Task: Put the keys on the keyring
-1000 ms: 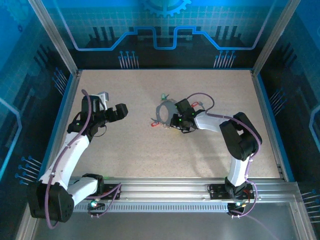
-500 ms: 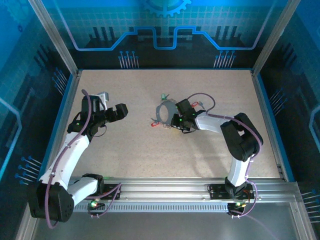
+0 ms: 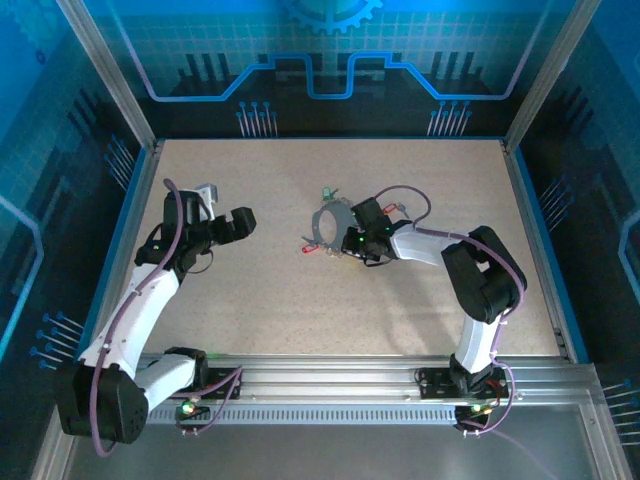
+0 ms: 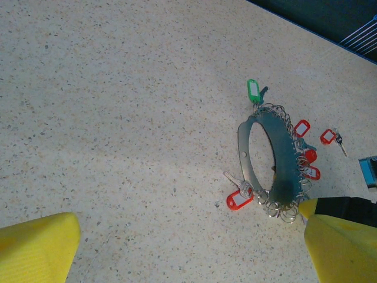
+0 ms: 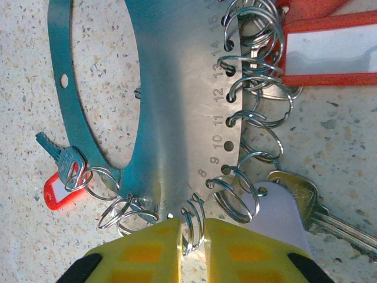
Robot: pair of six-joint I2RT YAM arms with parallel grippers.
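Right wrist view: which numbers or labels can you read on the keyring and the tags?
"8", "9", "10", "11", "12", "13", "14", "15": stamped beside the holes along the keyring.
Red tag: white insert, no writing visible.
Green tag, seen in the left wrist view: too small to read.

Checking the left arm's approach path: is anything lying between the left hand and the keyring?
Nothing visible does. Only bare table lies between the open left hand and the keyring; the right hand is at the ring's opposite side.
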